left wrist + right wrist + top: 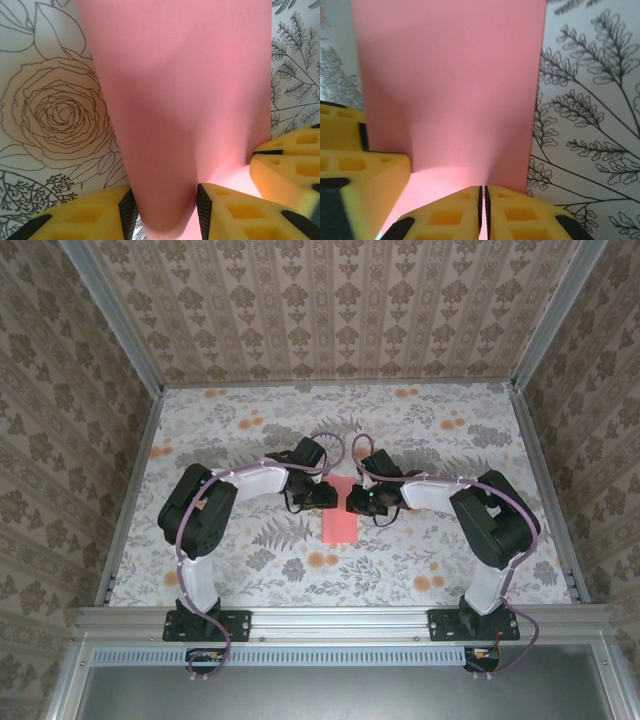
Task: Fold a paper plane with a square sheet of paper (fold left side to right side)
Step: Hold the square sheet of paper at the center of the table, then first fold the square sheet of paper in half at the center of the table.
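My half-open left gripper (165, 214) clasps the rounded hump of the plain salmon-pink square sheet of paper (340, 514), which lies mid-table (450, 440), while my right gripper (482, 200), almost fully closed, pinches its three-o'clock edge.

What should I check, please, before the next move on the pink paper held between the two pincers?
1. Left pincer grip on the square sheet of paper: ok, the paper sits bowed in its grasp.
2. Right pincer grip: ok, closed on the sheet's edge.
3. Fold pressed flat: not ok, the sheet bulges in a curve.
4. Edges matched: cannot tell, the lifted corners are hidden.
5. Pincers apart: ok, paper shows between them from above.
6. Near end resting on the tablecloth: ok.
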Tool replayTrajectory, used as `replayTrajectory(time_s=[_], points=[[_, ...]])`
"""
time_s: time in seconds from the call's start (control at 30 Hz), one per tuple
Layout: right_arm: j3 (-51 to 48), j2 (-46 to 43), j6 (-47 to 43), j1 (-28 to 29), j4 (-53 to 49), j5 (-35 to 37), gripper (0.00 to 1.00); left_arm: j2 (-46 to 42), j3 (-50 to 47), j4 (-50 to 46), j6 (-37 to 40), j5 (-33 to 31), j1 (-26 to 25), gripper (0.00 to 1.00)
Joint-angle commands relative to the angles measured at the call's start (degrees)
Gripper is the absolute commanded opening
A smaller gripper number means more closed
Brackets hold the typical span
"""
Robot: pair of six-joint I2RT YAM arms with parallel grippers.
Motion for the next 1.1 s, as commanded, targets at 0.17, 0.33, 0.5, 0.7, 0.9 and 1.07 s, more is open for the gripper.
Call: replayTrajectory(time_s=[0.17, 0.33, 0.5, 0.7, 0.9, 1.07], points=[[2.38, 2.45, -0.70, 1.05, -8.43, 3.21, 0.11, 2.18, -0.77, -0.06, -0.03, -2.20, -0.24, 0.42], [1.54, 3.15, -0.82, 1.07, -9.06, 3.97, 0.10, -1.39, 0.47, -1.56, 1.35, -2.61, 0.24, 0.47], [0.89, 3.68, -0.77, 1.16, -9.33, 4.68, 0.10, -7.45, 0.88, -2.46, 2.32, -3.99, 1.50, 0.57], [0.80, 3.88, -0.82, 1.16, -9.49, 4.94, 0.09, -13.12, -1.37, -0.20, 2.41, -2.08, 2.22, 0.57], [0.83, 3.81, -0.95, 1.16, -9.54, 4.86, 0.09, -10.85, -5.27, 9.12, -0.42, 10.12, 1.97, 0.38], [0.94, 3.91, -1.07, 1.16, -9.79, 4.94, 0.09, -6.25, -5.58, 12.28, -1.54, 14.44, 1.26, 0.29]])
